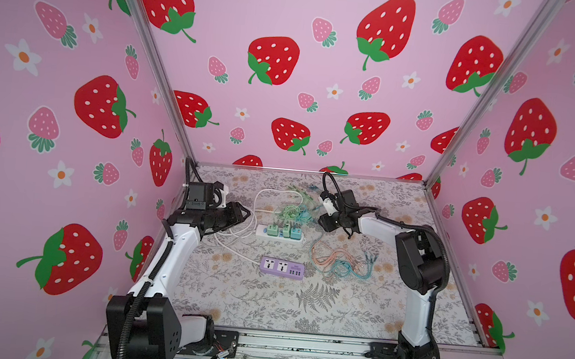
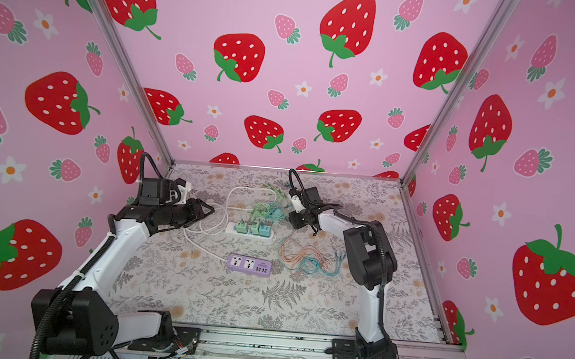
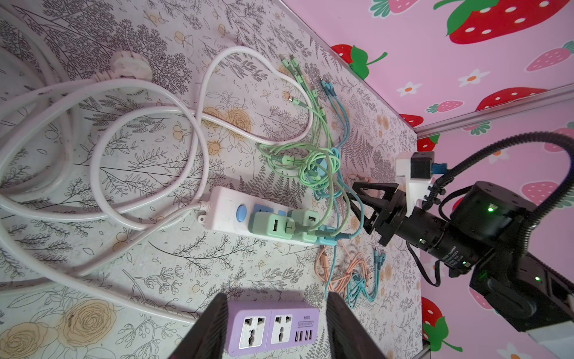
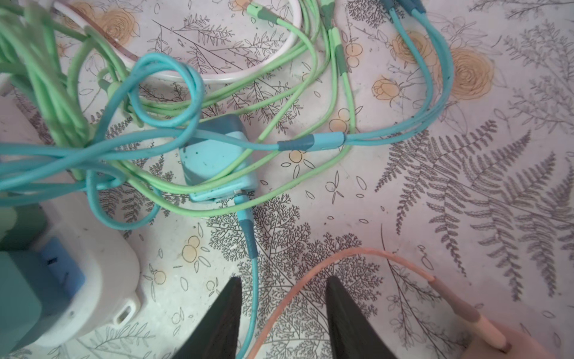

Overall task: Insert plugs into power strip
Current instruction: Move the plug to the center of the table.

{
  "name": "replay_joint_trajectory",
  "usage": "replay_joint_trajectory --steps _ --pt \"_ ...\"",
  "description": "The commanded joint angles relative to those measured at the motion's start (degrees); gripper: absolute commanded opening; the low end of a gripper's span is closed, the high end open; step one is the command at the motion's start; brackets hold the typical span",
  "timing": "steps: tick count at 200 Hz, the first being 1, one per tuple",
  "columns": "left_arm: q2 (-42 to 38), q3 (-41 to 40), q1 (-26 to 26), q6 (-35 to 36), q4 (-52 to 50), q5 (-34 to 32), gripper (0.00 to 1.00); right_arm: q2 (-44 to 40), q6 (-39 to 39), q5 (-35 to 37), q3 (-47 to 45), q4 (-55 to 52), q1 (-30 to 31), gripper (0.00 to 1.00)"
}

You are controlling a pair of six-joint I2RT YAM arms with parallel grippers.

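Lying nearest, the purple power strip (image 1: pixel 282 268) is facing its sockets upward. Beyond it, the white power strip (image 1: pixel 259 234) is carrying three plugs: two mint green plugs (image 1: pixel 272 229) and a teal plug (image 1: pixel 296 233). The left gripper (image 1: pixel 244 215) is hovering over the white cords (image 3: pixel 93 167), jaws spread, grasping nothing. Farther back, the right gripper (image 4: pixel 283 279) is hanging released, empty, near a loose teal-blue plug (image 4: pixel 217 158) lying tangled among cables.

White power strip (image 3: pixel 220 205): lies flat mid-counter (image 1: pixel 303 306), with three plugs seated in a row.
Mint green plug (image 1: pixel 272 229): seated upright.
Second mint green plug (image 1: pixel 287 230): seated next to it.
Teal-blue plug (image 1: pixel 296 235): seated third.
Loose teal-blue plug (image 4: pixel 217 158): on its side near the strip, under tangled cables (image 4: pixel 174 102).
Peach-pink plug (image 4: pixel 512 346): only partly visible, cable attached.
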Motion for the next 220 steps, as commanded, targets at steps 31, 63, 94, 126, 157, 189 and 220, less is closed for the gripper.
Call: replay_joint_trajectory --steps 31,63,94,126,157,189,220 --pt "-1.27 0.17 0.32 -0.42 0.73 1.34 0.54 -1.52 4.67 3.68 -4.39 -1.72 2.82 0.55" --pt "-1.40 0.04 0.34 -0.75 1.18 1.84 0.54 -0.75 8.21 6.20 -4.41 -3.88 4.30 0.52" --pt "-1.78 0.20 0.33 -0.44 0.91 1.81 0.54 0.14 9.83 7.71 -3.79 -5.70 4.62 0.31" --pt "-2.57 0.10 0.50 -0.23 0.64 1.55 0.54 -1.93 10.38 10.69 -5.21 -8.46 4.62 0.03" --pt "-2.85 0.01 0.76 -0.25 0.64 1.73 0.54 -8.06 11.20 13.59 -9.67 -10.03 4.62 0.00" --pt "-3.01 -0.21 0.73 -0.93 1.34 2.16 0.54 -13.14 11.72 14.65 -13.65 -13.08 4.54 0.00" --pt "-3.12 -0.15 0.73 -1.13 1.43 2.61 0.54 -15.38 12.56 13.26 -16.89 -16.53 4.54 0.00"
